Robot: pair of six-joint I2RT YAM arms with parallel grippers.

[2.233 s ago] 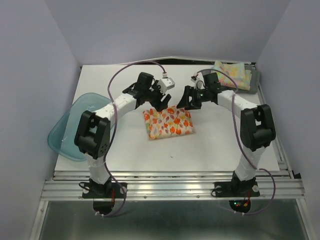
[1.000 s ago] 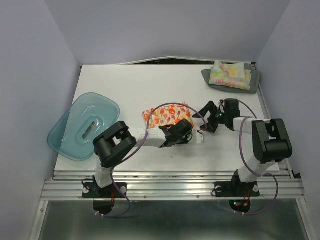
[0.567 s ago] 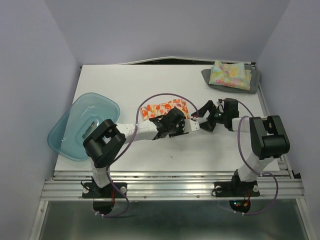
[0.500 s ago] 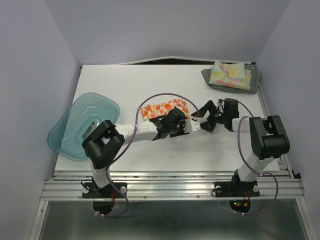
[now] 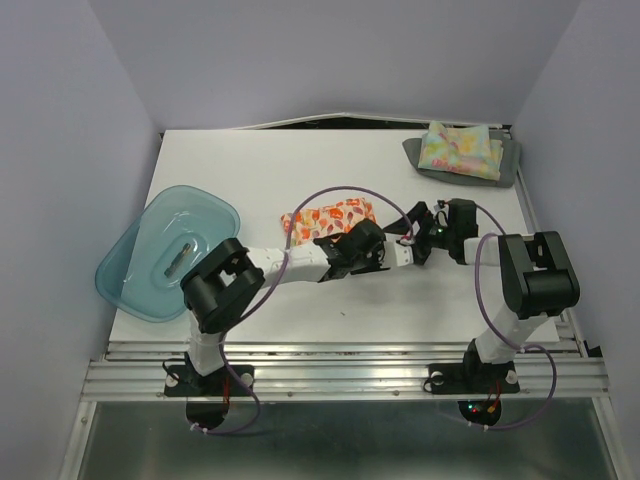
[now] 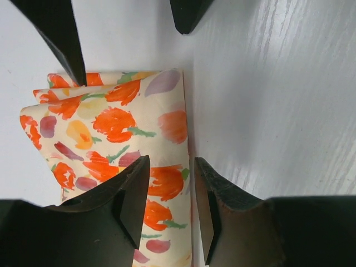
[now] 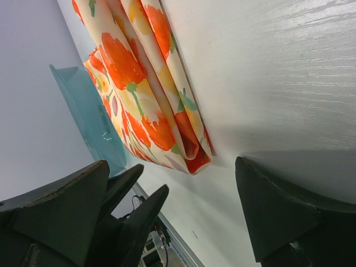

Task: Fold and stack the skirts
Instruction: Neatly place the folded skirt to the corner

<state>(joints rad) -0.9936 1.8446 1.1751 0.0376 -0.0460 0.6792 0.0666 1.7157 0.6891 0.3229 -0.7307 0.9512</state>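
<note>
Near the middle of the tabletop (image 5: 300, 160) lies the skirt with orange flowers (image 5: 325, 217), folded into a small thick packet. Both arms reach in low at its right end. The left hand (image 6: 169, 207) has its two fingers apart. The edge of the skirt lies flat under the gap between them, and the hand holds nothing. The right hand (image 7: 172, 181) is wide apart too. It sits just beside the folded end, where the layers show like pages, and it holds nothing either. Far off in the back right corner, the pale pastel one (image 5: 460, 148) sits folded on top of the grey one (image 5: 508, 165).

I think the job now is to pick the flowery skirt up and put it on that pile. To do it well, each hand should slide low along the tabletop and pinch all the layers at once. If it takes only the top one, the packet may fall open. The hands are very close, so they should take care not to bump. Lift the skirt flat, then lay it square on the pile.
</note>
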